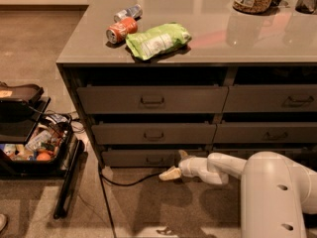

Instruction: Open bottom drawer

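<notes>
While bottom drawer (131, 157) looks shut, gripper (176, 164) hovers just right of handle (148, 160), jaws spread, empty; pull not begun.

Bottom drawer (133, 158) seemingly shut, gripper (176, 164) beside

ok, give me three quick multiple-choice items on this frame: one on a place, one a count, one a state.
1. Where is the gripper?
A) on the counter
B) low near the floor, at the bottom drawer
C) out of view

2. How many cans lie on the counter?
A) two
B) one
C) four

3. How is the red can?
A) upright
B) held by the gripper
C) lying on its side

Key: 1 B, it sits just right of that drawer's handle. 2 A, the red can and a silver can behind it. 3 C, its round end faces sideways, not up.
</notes>
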### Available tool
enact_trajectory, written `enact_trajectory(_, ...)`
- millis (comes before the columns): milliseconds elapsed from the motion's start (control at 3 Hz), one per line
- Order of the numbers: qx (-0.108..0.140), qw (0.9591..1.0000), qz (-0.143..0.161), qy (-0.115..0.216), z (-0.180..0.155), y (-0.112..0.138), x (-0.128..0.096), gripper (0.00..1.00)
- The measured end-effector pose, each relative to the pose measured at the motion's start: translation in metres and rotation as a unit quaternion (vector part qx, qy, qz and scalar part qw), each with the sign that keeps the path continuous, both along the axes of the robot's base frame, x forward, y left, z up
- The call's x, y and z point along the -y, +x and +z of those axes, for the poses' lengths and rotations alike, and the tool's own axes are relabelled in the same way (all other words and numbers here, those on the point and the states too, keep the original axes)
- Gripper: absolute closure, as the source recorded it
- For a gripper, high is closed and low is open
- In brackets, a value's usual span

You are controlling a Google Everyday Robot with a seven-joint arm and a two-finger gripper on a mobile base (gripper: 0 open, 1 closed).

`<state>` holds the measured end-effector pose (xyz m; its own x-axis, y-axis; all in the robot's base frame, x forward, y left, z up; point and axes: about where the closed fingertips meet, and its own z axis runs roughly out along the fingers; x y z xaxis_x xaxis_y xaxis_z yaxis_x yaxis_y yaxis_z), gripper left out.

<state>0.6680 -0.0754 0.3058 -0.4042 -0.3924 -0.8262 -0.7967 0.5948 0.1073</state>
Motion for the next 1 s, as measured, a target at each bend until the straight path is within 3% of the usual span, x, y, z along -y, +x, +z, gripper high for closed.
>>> enact_trajectory(333,-0.001,1.0,-0.003,0.0,-0.004,0.004,-0.003,0.0)
enact_trajectory(667,-0.001,0.9997,-0.002,-0.025,-0.024,0.023,-0.024,0.0)
enact_trajectory(1000,-0.001,0.9997,-0.002,-0.025,-0.024,0.023,-0.024,0.0)
